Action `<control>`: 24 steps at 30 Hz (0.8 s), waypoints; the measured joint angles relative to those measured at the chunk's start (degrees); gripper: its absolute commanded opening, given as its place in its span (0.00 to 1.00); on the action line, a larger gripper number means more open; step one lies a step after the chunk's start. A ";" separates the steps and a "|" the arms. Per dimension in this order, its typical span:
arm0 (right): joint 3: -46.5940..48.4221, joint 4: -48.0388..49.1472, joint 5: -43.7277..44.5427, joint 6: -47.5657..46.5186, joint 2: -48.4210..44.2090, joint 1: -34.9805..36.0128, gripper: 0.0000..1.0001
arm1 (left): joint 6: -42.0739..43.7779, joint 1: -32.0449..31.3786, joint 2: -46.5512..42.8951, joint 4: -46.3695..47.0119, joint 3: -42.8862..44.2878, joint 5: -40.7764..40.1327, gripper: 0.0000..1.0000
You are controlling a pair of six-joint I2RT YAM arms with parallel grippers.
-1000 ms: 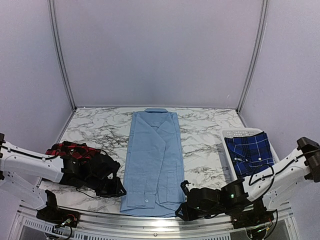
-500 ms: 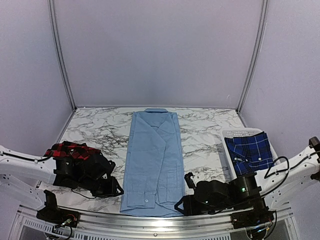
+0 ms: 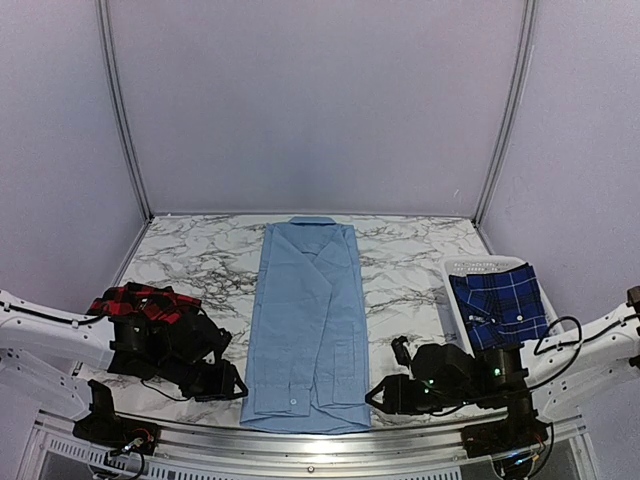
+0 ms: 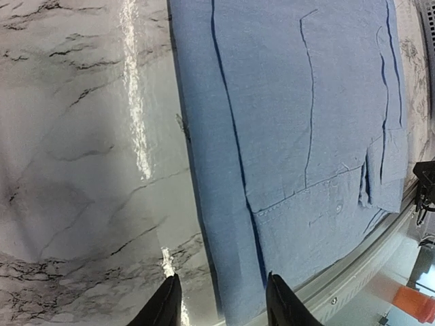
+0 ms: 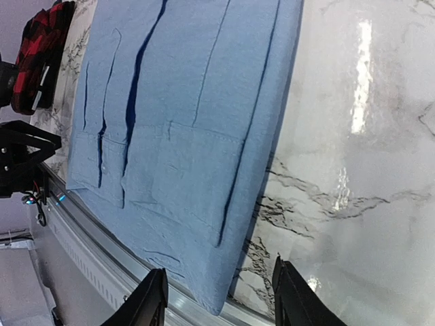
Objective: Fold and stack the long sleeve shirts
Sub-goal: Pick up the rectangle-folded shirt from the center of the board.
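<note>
Marble table (image 3: 400, 260) held light blue shirt (image 3: 305, 320), flat; left gripper (image 4: 221, 285) and right gripper (image 5: 217, 272) parted, empty. Risk: uneven pinches skewing fold.

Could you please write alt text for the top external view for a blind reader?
A light blue shirt, folded into a long strip, lies centred on a marble table, with the left gripper and right gripper open beside its near corners. A red-and-black check shirt lies bunched at left; a dark blue plaid shirt rests in a white bin at right.
</note>
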 measured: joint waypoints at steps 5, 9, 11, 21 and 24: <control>-0.33 4.48 -2.45 -0.70 0.50 -2.82 0.49 | 0.04 0.00 1.62 0.44 -1.40 1.05 0.47; -0.46 7.08 -3.89 -1.03 2.25 -3.08 0.48 | -0.02 0.00 2.01 1.88 -1.84 2.32 0.50; -0.48 7.76 -4.48 -1.07 3.34 -3.10 0.48 | -0.02 0.00 2.01 2.49 -1.97 2.99 0.51; -0.98 10.25 -6.49 -1.05 8.50 -3.13 0.46 | -0.17 0.00 3.52 5.84 -2.36 6.95 0.44; -0.98 11.28 -6.75 -1.07 9.25 -3.13 0.45 | -0.42 0.00 4.09 6.43 -2.36 7.98 0.42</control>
